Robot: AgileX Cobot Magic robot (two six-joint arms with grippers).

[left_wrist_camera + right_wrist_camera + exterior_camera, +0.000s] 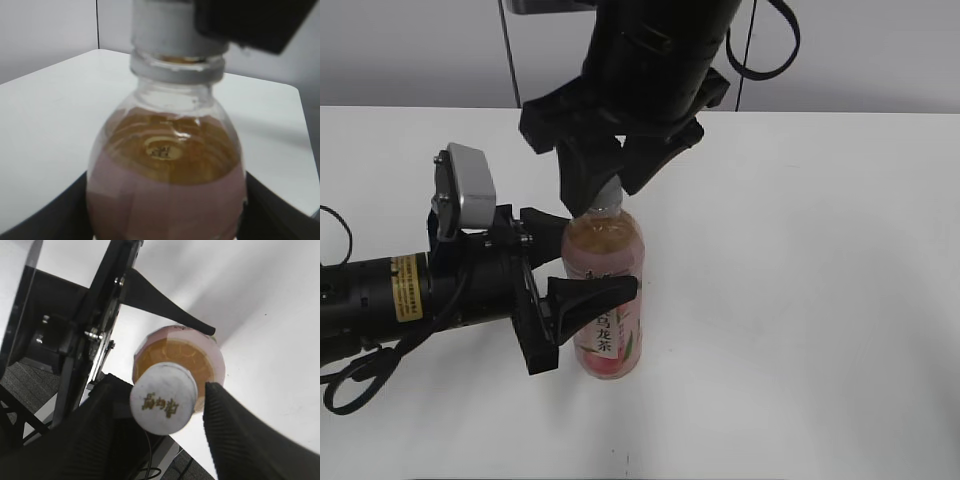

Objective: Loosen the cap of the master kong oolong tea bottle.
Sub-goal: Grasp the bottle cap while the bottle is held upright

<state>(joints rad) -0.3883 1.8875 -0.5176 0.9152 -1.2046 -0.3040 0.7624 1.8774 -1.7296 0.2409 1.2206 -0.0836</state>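
bottle: the master kong oolong tea bottle point(605, 300) stands upright on the white table point(820, 300), near the middle and a little toward its left edge, label side facing the front edge.
cap: the cap point(163, 399) is on the neck, apparently seated and not lifted; the right wrist view shows its printed top from above.
left gripper: the left gripper point(588, 268) comes in level from the table's left edge, its jaws closed onto the bottle's body at label height, one finger in front and one behind.
why the left hold: judged as a brace, so the bottle cannot spin or tip when the cap is twisted.
right gripper: the right gripper point(165, 410) hangs down from above, its jaws straddling the cap.
right jaw state: spread a little wider than the cap; the right wrist view shows a gap on one side, the other finger close or touching, so no firm grip yet.
why the right placement: directly over the neck, so a wrist rotation would turn the cap about the bottle's own axis.
step in hand: closing on the cap looks next; the loosening seems not yet begun.
risk: a one-sided pinch could slip on the ribbed side.
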